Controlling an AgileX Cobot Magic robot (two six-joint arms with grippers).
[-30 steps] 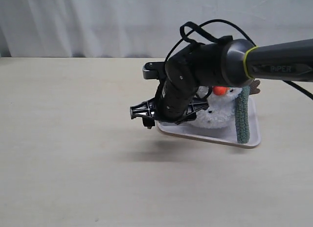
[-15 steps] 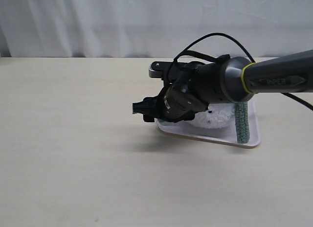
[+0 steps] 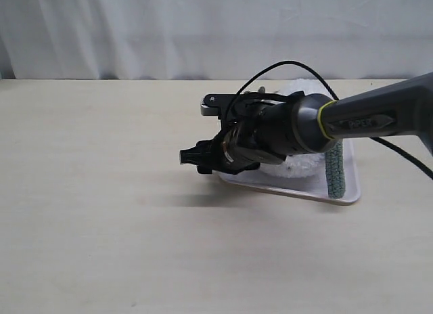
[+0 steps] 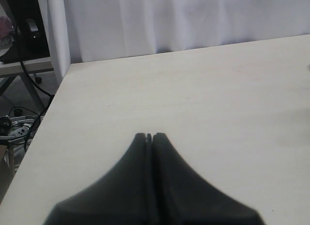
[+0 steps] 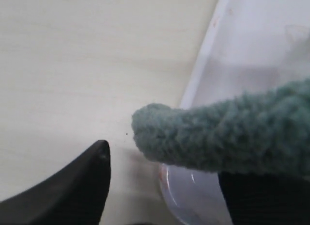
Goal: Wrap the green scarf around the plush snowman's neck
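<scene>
The right gripper sat low at the 9 o'clock edge of the tray, and its arm lay right across the plush snowman. Only white fluff showed around the arm, and the neck was hidden. The green scarf showed as a strip along the tray's 3 o'clock side.

The right wrist view gave what the exterior could not. A rounded scarf end lay between spread jaws, one finger clear of the wool and the other under it: the claw was open with nothing pinched. The exterior did not show that end at all. The left gripper, seen only by its own camera, was pressed closed on nothing above bare table.

To my eye the step was taking that end. The jaws should close squarely on the wool a little back from the tip, so the fuzz would not slip out. Then lift before pulling so the tray is not dragged, and lead the scarf around the neck without tipping the snowman.
</scene>
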